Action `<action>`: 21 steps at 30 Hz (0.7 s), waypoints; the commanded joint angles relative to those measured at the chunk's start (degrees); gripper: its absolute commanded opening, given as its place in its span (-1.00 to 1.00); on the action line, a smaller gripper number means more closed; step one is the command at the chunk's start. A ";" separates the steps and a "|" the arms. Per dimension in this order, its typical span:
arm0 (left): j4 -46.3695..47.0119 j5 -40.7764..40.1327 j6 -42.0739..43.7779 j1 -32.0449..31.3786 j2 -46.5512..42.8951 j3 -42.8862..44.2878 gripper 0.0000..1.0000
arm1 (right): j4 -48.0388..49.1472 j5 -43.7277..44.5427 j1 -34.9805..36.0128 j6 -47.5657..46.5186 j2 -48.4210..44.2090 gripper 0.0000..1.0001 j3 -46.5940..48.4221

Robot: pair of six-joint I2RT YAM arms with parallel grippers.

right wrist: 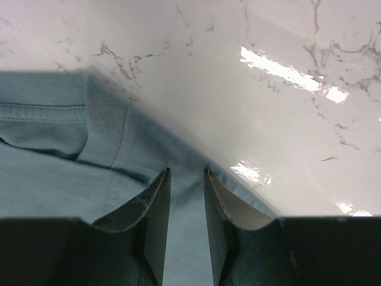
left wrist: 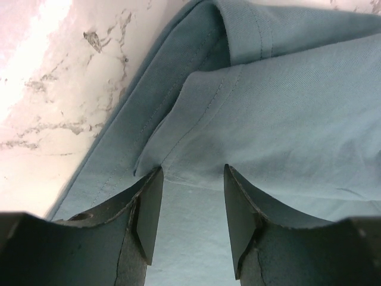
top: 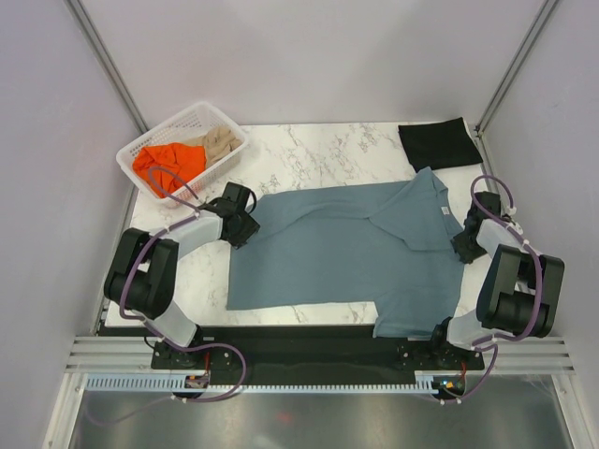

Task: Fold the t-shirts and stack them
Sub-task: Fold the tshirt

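Top external view has the slate blue-grey cotton t-shirt spread sideways across the white marble-patterned table, hem toward the left arm and neck, with its small white label, toward the right. Its far side is already turned inward along a slanting crease, while a sleeve reaches toward the near edge. The left gripper sits low over the far hem corner with jaws apart, cloth lying under the gap. The right gripper is at the shoulder edge beside the collar; its jaws stand close together over the cloth, and I cannot tell whether they pinch it. The step looks like taking both ends for the next lengthwise fold, so each grip should catch every layer at the edge, then both arms should lift evenly to keep the crease straight.
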 commanded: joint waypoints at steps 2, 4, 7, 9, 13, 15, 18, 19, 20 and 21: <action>-0.50 -4.47 2.06 0.08 1.45 -0.13 0.08 | -2.31 1.42 -0.24 0.09 -2.65 -0.26 1.79; -0.50 -3.68 2.58 -0.18 -0.48 -0.05 0.08 | -2.66 0.28 -0.15 0.44 -3.70 -0.26 2.40; -1.37 -3.94 3.64 -0.18 -3.63 0.74 0.12 | -3.02 -2.80 -0.07 1.06 -4.85 -0.26 2.75; -2.43 -3.68 3.29 -0.18 -5.22 1.88 0.22 | -2.49 -4.47 -0.06 2.02 -5.12 -0.26 2.49; -3.22 -1.83 1.62 -0.27 -8.21 3.29 0.23 | -1.96 -6.85 0.37 3.61 -4.07 -0.25 1.88; -3.40 -1.13 1.09 -0.27 -9.62 3.73 0.23 | -1.26 -6.85 0.55 4.22 -3.36 -0.25 2.05; -3.49 -0.95 0.56 -0.27 -11.11 3.56 0.23 | -0.21 -5.97 0.73 4.49 -2.31 -0.24 2.31; -3.40 -1.04 0.56 -0.27 -11.47 3.56 0.23 | 0.23 -5.71 0.73 4.49 -1.69 -0.24 2.32; -3.40 -1.13 0.56 -0.27 -11.64 3.47 0.23 | 1.19 -5.62 0.81 4.49 -1.43 -0.23 2.32; -3.40 -1.39 0.74 -0.27 -11.73 3.38 0.23 | 1.55 -5.62 0.73 4.57 -0.99 -0.23 2.23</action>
